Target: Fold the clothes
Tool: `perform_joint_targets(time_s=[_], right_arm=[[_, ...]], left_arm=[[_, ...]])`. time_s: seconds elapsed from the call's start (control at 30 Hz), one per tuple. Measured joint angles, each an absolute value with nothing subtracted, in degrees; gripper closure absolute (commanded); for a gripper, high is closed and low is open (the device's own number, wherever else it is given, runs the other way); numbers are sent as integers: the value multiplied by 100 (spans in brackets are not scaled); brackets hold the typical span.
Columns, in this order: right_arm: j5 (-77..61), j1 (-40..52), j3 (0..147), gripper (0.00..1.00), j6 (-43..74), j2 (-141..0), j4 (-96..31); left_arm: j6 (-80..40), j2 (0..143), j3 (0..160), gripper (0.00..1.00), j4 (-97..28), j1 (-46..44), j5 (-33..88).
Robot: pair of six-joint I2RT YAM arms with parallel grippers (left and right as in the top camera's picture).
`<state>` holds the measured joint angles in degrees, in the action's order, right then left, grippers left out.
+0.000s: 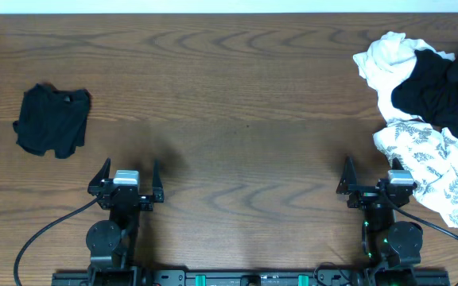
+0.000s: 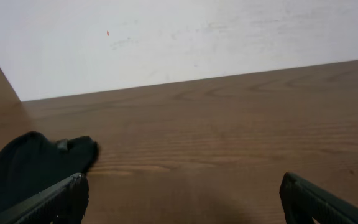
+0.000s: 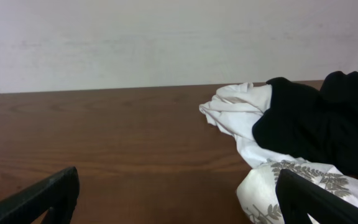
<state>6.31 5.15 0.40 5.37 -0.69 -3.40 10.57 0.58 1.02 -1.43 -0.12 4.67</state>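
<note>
Black bundle (image 1: 52, 121) sits on the tabletop (image 1: 237, 119), ahead of the left fingers (image 1: 157, 176) and off to their left, well apart from them. It's bunched up small, and I can't tell if it counts as folded. Those fingers are spread fully wide with nothing in them.

The right fingers (image 1: 347, 175) are the same, wide apart and empty. The pile (image 1: 420, 103) is ahead of them and to their right. The white piece (image 1: 388, 56) is farthest, the black shirt (image 1: 436, 87) is heaped in the middle, and the leaf-print one (image 1: 428, 159) is nearest. Can't tell how close it is to the outer finger, or if it's touching.

What could go wrong imo: everything in that pile overlaps, so a pinch on one layer could drag the others along. I can't tell if the leaf-print is close enough to the outer finger to snag on it right now. The pile also runs past the right side of the overhead view, so a careless tug might pull something off the tabletop.
</note>
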Motion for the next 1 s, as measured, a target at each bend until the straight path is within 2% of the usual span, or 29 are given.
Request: perform_joint_targets(time_s=[0.77,1.0], right_arm=[[600,515,40,1,613,-69,-336],[578,515,40,1,851,-69,-342]], left_arm=[[1033,58,102,2,-130,-12,478],[268,60,113,2,-132,-12,578]])
